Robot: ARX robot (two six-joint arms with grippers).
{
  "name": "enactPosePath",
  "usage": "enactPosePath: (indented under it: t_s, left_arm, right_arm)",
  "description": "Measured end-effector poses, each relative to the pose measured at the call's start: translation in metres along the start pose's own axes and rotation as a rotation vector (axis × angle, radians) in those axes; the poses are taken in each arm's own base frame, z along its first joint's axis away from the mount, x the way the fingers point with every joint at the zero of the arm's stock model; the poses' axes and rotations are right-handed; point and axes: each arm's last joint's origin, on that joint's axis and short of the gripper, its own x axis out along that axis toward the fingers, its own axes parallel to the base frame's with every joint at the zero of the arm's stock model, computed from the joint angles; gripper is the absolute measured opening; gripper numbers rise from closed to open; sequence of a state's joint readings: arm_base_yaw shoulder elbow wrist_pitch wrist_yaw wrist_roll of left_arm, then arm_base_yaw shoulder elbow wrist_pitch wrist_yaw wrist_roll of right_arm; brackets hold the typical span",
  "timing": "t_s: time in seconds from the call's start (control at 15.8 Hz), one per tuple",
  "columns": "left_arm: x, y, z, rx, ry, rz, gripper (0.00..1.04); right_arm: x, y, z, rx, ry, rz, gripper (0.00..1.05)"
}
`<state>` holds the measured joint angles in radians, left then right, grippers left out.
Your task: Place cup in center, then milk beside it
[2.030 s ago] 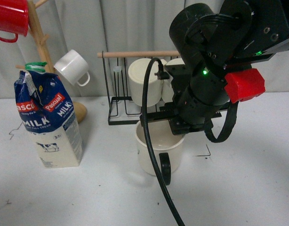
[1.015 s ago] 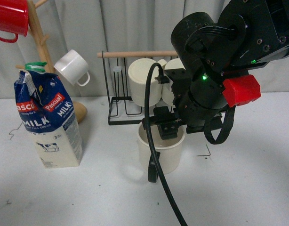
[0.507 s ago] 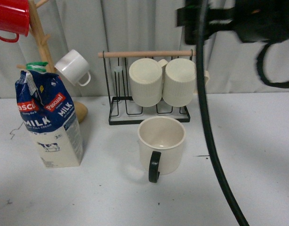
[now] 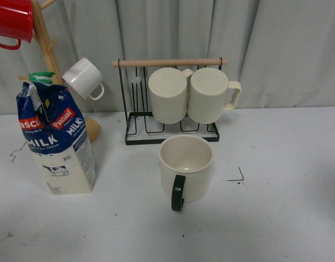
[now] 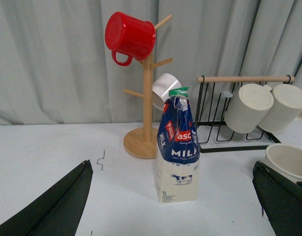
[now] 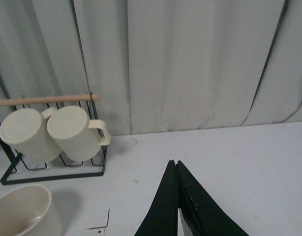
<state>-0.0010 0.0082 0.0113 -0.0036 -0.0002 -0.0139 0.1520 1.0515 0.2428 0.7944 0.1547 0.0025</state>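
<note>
Landmark: the black wire rack point(image 4: 125, 112) with a wooden bar on top, standing at the back of the white table point(image 4: 287, 164).
Cup: the cup point(image 4: 186, 166) stands upright on the table just in front of the rack, close to its base but apart from it; its dark handle points away from the rack and nothing is inside it.
Milk: the milk point(image 4: 55, 142) stands upright well to the left of the rack and a little forward of it, clear of the cup, green cap on top.
On the rack: two ribbed mugs point(image 4: 168, 94) sit side by side below the bar, bottoms facing forward.
Left of the rack: a wooden mug tree point(image 4: 47, 49) stands behind the milk, carrying a red mug point(image 4: 12, 19) and a small white cup point(image 4: 84, 78).
Left gripper: the left gripper point(image 5: 171, 166) has its fingers spread wide, released and empty, facing the milk with the rack beyond on one side.
Right gripper: the right gripper point(image 6: 174, 164) is clenched, fingertips pressed together on nothing, off to the right of the rack.
Front view: neither arm shows.
</note>
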Motion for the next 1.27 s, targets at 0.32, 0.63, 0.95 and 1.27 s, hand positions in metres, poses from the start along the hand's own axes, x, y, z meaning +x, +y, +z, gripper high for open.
enactPosePath:
  t_s: [0.32, 0.63, 0.95, 1.27]
  left_arm:
    - [0.0, 0.0, 0.0, 0.0, 0.0, 0.0, 0.98]
    - [0.0, 0.0, 0.0, 0.0, 0.0, 0.0, 0.98]
    - [0.0, 0.0, 0.0, 0.0, 0.0, 0.0, 0.98]
    - [0.0, 0.0, 0.0, 0.0, 0.0, 0.0, 0.98]
  right_arm:
    - [-0.02, -0.01, -0.009, 0.001, -0.004, -0.005, 0.02]
    - [-0.047, -0.027, -0.021, 0.002, -0.002, -0.01, 0.02]
    - [-0.063, -0.026, -0.029, 0.002, -0.018, 0.0, 0.02]
    - [-0.076, -0.026, -0.026, 0.002, -0.032, 0.0, 0.02]
